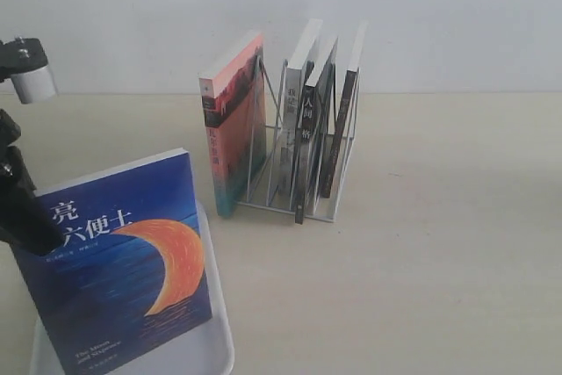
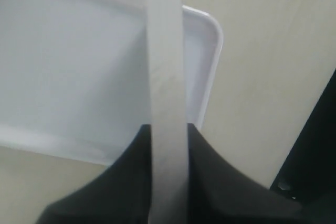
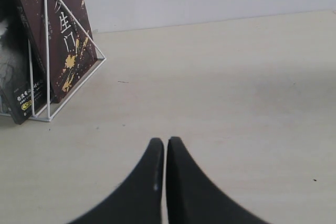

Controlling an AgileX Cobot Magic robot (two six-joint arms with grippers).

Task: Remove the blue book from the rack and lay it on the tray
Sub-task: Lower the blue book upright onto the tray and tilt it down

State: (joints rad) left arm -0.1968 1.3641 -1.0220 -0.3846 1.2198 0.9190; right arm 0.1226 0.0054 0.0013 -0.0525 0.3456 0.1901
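Left wrist view: I see only the blue book (image 2: 165, 66) edge-on, gripped by left pincer (image 2: 168, 127) over the tray (image 2: 63, 51); exterior reveals its cover. Right pincer (image 3: 166, 141) clenched, empty.

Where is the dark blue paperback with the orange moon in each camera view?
Exterior view: the dark blue paperback sits lower left, cover toward the camera, over the white plastic tray.
Left wrist view: only its pale page edge, a strip up the middle, clamped in the left gripper.
Right wrist view: not in it.
Shared landmark: the tray's white rim, exterior and left wrist views.
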